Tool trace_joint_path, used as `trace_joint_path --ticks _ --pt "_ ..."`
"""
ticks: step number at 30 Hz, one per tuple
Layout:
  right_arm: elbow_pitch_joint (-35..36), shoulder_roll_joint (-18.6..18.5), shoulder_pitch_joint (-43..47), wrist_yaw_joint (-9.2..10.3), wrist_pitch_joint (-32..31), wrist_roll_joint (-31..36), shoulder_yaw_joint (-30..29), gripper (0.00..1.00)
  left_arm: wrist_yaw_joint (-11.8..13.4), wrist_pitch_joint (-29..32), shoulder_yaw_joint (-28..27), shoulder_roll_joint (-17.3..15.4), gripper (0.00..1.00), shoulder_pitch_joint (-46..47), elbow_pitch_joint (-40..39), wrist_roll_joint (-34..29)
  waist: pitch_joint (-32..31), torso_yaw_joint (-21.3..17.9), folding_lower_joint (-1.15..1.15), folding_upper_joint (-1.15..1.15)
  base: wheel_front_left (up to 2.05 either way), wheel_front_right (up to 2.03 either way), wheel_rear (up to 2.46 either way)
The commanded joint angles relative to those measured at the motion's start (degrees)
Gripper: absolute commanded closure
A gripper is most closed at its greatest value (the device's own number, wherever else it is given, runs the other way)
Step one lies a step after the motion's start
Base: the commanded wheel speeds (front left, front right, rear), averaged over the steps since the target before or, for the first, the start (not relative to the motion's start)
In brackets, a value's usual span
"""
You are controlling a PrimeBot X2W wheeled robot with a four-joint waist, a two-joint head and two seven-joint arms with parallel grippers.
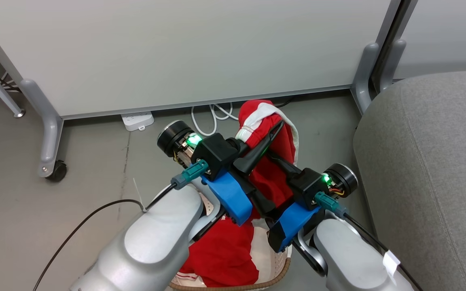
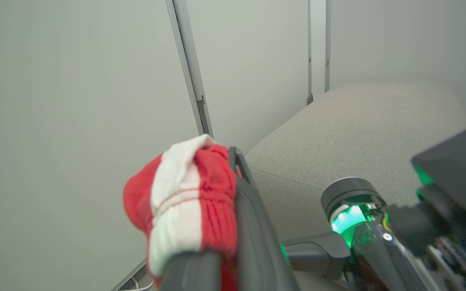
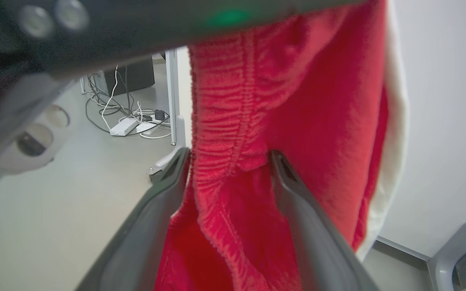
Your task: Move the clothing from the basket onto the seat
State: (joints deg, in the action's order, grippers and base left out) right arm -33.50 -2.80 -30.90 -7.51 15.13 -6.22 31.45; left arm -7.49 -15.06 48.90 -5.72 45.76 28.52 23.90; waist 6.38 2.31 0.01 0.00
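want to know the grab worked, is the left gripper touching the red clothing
Touching. In the left wrist view the left gripper is shut on the red clothing.

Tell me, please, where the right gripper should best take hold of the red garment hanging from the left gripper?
The ribbed, gathered band of the red garment, below the shut left gripper. It hangs between the fingers of the open right gripper, so closing there, from the robot's right, should catch thick bunched fabric.
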Motion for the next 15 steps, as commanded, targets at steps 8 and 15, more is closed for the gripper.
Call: trace_joint_path --ticks 8,15 --pt "-2.44 -0.16 -2.68 0.04 0.04 -1.67 1.0 0.65 0.03 -0.18 0.23 0.15 1.0 0.79 -0.41 -0.24 0.45 0.15 -0.01 0.0 0.0 0.0 0.0" --pt "-2.83 -0.15 -3.37 0.04 0.04 -2.83 1.83 1.0 0.03 -0.18 0.2 0.19 1.0 0.6 -0.22 -0.36 0.39 -0.03 -0.01 0.0 0.0 0.0 0.0"
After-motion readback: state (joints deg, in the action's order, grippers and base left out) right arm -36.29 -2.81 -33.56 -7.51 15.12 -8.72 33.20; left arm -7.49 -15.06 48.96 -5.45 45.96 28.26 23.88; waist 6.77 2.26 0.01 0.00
